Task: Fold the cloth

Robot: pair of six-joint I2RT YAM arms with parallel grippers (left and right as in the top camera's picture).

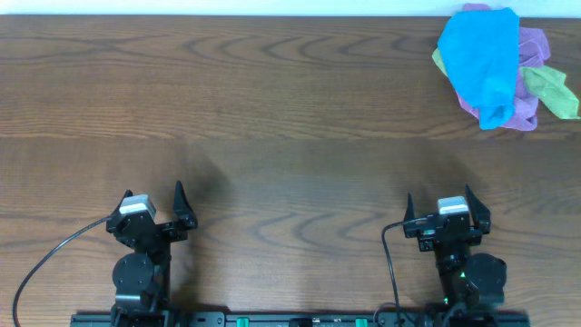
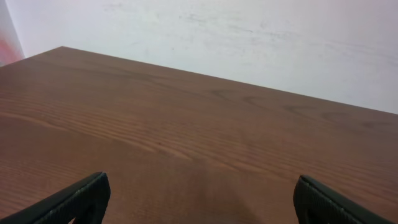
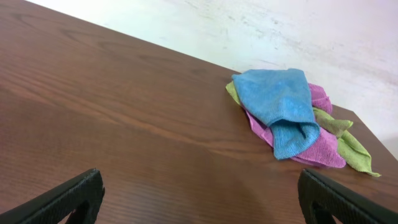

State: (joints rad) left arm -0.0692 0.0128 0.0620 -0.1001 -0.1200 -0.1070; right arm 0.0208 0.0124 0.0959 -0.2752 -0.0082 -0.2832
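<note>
While the sky-blue cloth (image 1: 483,59) lies crumpled over a purple cloth (image 1: 532,41) and lime-green cloth (image 1: 554,91) at the far right of the bench (image 1: 272,109), left hand (image 1: 152,191) and right hand (image 1: 439,194) stand well away; fingers apart.

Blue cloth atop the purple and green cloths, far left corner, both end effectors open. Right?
Wrong corner: overhead shows the blue cloth at the far right. It does top the purple cloth and green cloth; left end effector and right end effector are open.

Black, grey-capped, cabled — left end effector (image 1: 152,193) and right end effector (image 1: 439,196).
</note>
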